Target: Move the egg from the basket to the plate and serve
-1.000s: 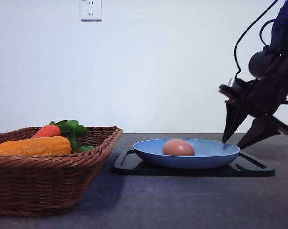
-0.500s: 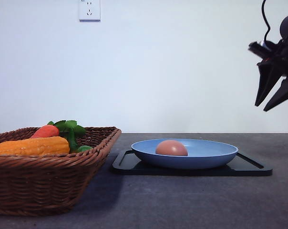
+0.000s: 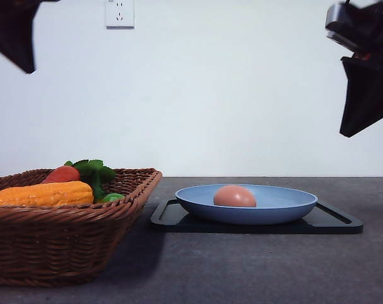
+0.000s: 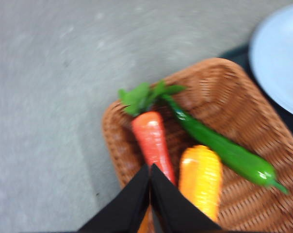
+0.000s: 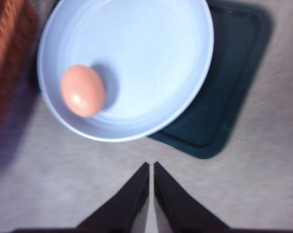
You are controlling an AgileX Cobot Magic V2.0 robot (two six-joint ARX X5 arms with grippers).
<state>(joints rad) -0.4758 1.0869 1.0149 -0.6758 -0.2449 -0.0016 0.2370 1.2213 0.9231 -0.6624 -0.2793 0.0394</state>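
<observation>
The pinkish-brown egg (image 3: 234, 196) lies in the light-blue plate (image 3: 283, 208), left of its middle. In the right wrist view the egg (image 5: 82, 90) rests near the plate's (image 5: 151, 53) rim. My right gripper (image 3: 346, 133) hangs high above the plate's right side, and its fingertips (image 5: 151, 166) are shut together, holding nothing. The wicker basket (image 3: 84, 214) stands at the left. My left gripper (image 3: 29, 71) is high over it, shut and empty, with the gripper (image 4: 150, 167) above the basket's (image 4: 234, 92) contents.
The plate sits on a flat black tray (image 3: 334, 224), seen dark under the plate as the tray (image 5: 236, 92). In the basket lie a corn cob (image 4: 201, 179), a carrot (image 4: 151, 138) with green leaves and a green pepper (image 4: 224, 150). A wall stands behind the table.
My right gripper has risen from beside the plate's right rim to high above it and has shut. My left gripper has come into view at the upper left. The egg shifted slightly in the plate.
</observation>
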